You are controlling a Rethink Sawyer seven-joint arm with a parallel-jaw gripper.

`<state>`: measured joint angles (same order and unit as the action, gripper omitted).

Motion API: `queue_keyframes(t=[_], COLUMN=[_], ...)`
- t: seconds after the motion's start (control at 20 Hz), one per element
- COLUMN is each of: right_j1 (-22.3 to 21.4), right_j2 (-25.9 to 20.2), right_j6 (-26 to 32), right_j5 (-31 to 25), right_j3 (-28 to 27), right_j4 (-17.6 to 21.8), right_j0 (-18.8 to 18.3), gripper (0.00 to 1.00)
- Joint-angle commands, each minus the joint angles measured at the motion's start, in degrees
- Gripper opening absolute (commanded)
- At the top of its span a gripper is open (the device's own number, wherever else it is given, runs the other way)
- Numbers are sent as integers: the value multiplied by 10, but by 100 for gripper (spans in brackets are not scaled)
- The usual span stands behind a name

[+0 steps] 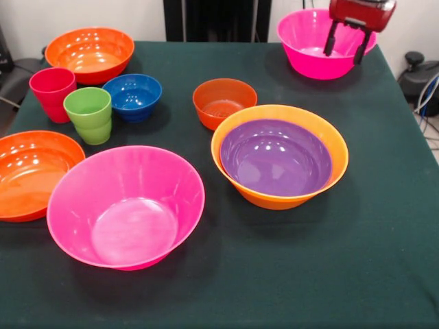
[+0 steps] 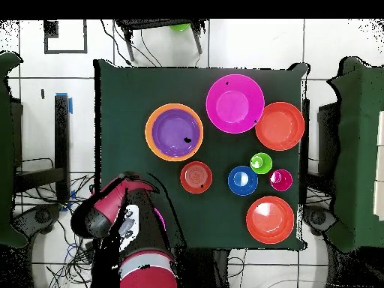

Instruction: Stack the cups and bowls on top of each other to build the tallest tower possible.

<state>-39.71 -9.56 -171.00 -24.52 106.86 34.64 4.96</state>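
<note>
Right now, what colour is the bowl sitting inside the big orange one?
Purple bowl, nested in the large orange bowl; clearest in the front view.

Front and overhead, same table (image 1: 384, 226).

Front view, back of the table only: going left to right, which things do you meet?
Red cup → lime green cup, large red-orange bowl behind them → small blue bowl → small red-orange bowl → hot pink bowl with the gripper hanging over it, fingers apart.

Purple bowl (image 1: 276, 156) nested upright in orange bowl (image 1: 328, 142).
</note>
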Motion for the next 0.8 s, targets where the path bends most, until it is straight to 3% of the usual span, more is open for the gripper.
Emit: queue_keyframes(t=[0.05,0.5,0.8], right_j1=[67,94,76], right_j2=[22,41,33], right_j6=[-32,-25,-11], right_j5=[57,87,71], right_j3=[9,1,13], right_j4=[9,-1,-19], right_j0=[10,24,20], gripper=[100,100,100])
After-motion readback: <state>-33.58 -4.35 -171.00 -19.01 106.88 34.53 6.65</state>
